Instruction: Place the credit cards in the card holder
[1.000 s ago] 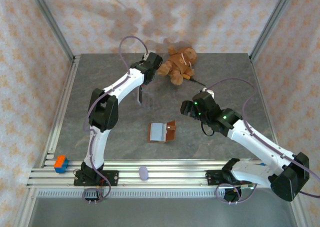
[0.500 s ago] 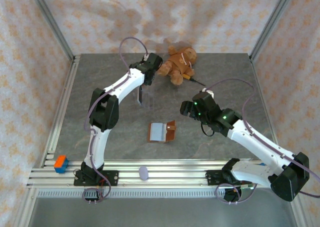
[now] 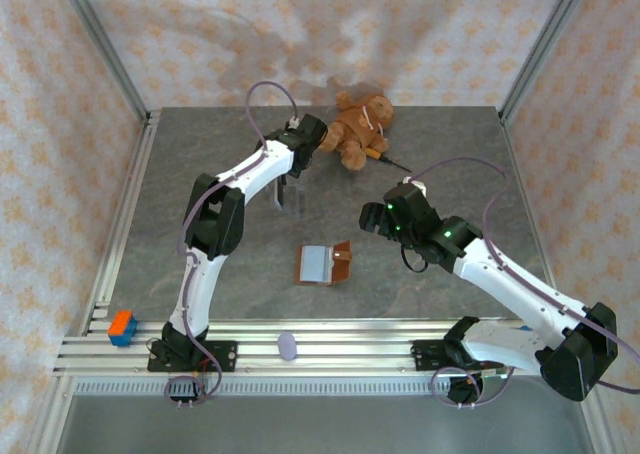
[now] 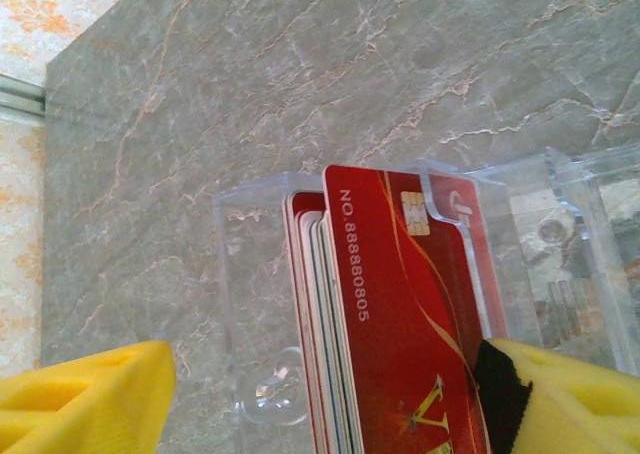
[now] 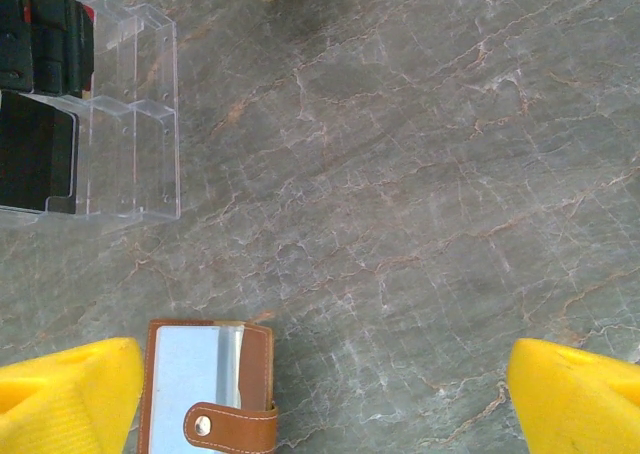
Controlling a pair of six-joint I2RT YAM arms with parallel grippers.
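Several credit cards [image 4: 400,324], a red one in front, stand upright in a clear acrylic stand [image 4: 250,304] at the back of the table [image 3: 288,196]. My left gripper [image 4: 325,404] is open and straddles the stack; its right pad [image 4: 500,394] touches the red card, and its left finger [image 4: 85,399] stands well off. The brown leather card holder [image 3: 323,264] lies open mid-table, its clear sleeves up and its strap [image 5: 230,429] hanging over the right edge. My right gripper [image 5: 320,404] hovers open, the holder by its left finger, nothing between its fingers.
A brown teddy bear [image 3: 358,129] lies at the back, just right of the left wrist. A blue and orange block [image 3: 121,326] and a small purple object [image 3: 287,346] sit on the front rail. Bare marble-grey tabletop [image 5: 420,204] stretches right of the holder.
The left arm's wrist has come down a little over the acrylic stand. The right arm and the card holder have not moved.
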